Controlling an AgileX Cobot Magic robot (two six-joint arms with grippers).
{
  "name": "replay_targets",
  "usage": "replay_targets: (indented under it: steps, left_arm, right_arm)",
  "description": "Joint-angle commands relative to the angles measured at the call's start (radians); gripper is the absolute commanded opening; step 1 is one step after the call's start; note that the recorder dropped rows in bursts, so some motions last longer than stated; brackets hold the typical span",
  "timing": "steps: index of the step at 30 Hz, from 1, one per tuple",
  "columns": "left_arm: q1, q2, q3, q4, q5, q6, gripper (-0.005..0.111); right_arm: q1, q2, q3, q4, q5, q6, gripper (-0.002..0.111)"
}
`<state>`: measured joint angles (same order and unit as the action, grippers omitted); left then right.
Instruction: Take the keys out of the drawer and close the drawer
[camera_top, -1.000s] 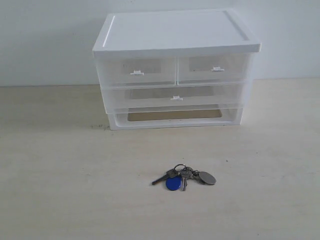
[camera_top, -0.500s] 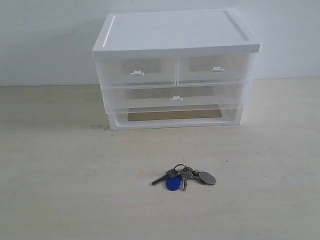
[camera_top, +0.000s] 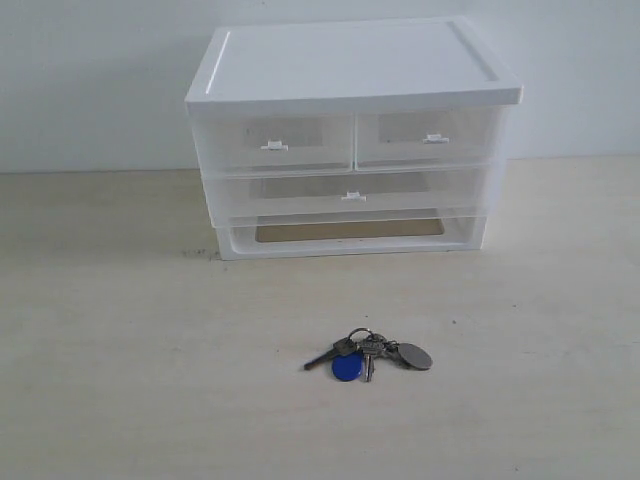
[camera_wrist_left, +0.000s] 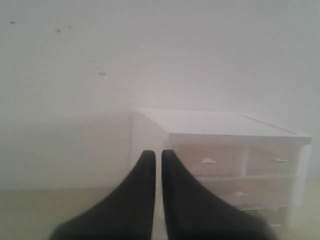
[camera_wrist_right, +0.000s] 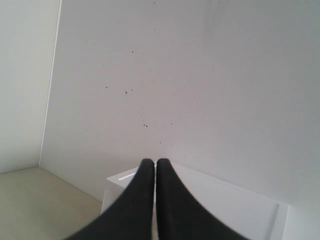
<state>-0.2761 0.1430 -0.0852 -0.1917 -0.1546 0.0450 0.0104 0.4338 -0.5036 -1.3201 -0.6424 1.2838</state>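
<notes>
The keys (camera_top: 368, 354) lie on the table in front of the cabinet, a ring with a round blue tag and an oval grey tag. The wide drawer (camera_top: 350, 193) with its small centre tab handle sits pushed in, flush with the cabinet front. Neither arm shows in the exterior view. My left gripper (camera_wrist_left: 158, 154) is shut with nothing between its black fingers, off to one side of the cabinet, whose wide drawer (camera_wrist_left: 240, 194) shows faintly. My right gripper (camera_wrist_right: 155, 162) is shut and empty too, held above the cabinet's level.
The white drawer cabinet (camera_top: 350, 70) stands at the back against a pale wall, with two half-width drawers (camera_top: 275, 142) on top and a shallow bottom tray (camera_top: 350, 232). The light table (camera_top: 150, 350) spreads around the keys. The cabinet's top (camera_wrist_right: 225, 200) appears under the right gripper.
</notes>
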Motion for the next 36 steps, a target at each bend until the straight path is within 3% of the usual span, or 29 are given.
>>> replay_targets:
  steps: [1, 4, 8, 21, 25, 36]
  left_arm:
    - [0.149, -0.054, 0.005, -0.006, 0.128, -0.034, 0.004]
    - [0.217, -0.066, 0.005, -0.006, 0.173, -0.034, 0.004]
    - [0.252, -0.066, 0.005, -0.002, 0.205, -0.031, 0.004]
    - [0.254, -0.071, 0.085, 0.201, 0.198, -0.031, 0.004]
    - [0.254, -0.143, 0.085, 0.219, 0.208, -0.031, 0.004]
    - [0.255, -0.143, 0.085, 0.219, 0.228, -0.031, 0.004]
  right_arm:
    - [0.001, -0.004, 0.003, 0.007, 0.000, -0.002, 0.000]
    - [0.001, -0.004, 0.003, 0.007, 0.000, -0.002, 0.000]
    - [0.001, -0.004, 0.003, 0.007, -0.011, -0.002, 0.000]
    - [0.001, -0.004, 0.003, 0.007, -0.027, -0.002, 0.000]
    - [0.001, -0.004, 0.003, 0.007, -0.027, -0.002, 0.000]
    - [0.001, -0.004, 0.003, 0.015, -0.029, -0.002, 0.000]
